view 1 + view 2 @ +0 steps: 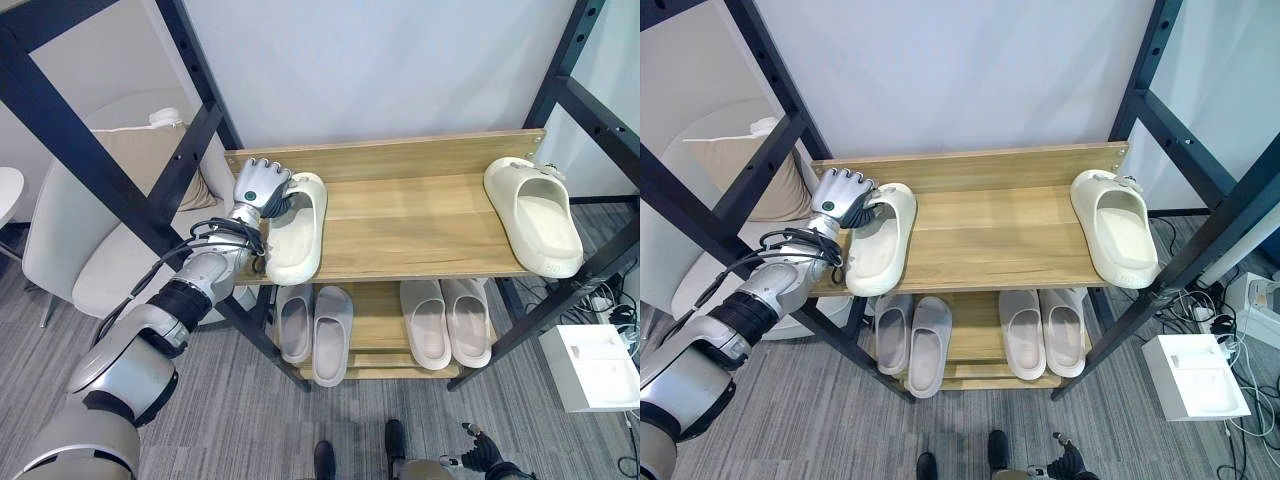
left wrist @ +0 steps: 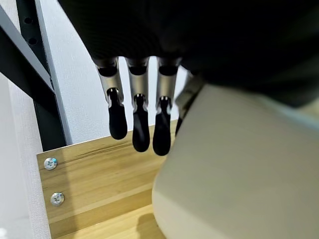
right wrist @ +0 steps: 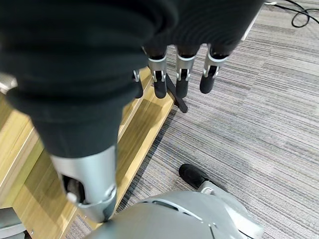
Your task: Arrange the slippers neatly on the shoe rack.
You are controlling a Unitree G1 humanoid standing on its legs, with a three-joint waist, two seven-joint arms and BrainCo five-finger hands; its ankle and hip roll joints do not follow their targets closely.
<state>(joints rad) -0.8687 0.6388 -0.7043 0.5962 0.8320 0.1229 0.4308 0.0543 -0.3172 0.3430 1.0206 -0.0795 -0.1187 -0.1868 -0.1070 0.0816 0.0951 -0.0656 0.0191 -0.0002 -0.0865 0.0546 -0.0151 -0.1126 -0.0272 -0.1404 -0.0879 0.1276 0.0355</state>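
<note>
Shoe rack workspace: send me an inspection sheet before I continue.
Surface: shoe rack, wooden top shelf and lower shelf.
Job's things: left cream slipper at the top shelf's left edge; right cream slipper at its right end; two grey pairs on the lower shelf.
Clutter: nothing seen.
Hands: left hand on the left cream slipper's outer side; right hand hangs over carpet, fingers relaxed.
Cables: wires on floor at right.
Surroundings: white box, chair.

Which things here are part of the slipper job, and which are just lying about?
Job: left hand on the cream slipper; second cream slipper; shoe rack; two grey pairs on the lower shelf.

Lying about: white chair; white box.
</note>
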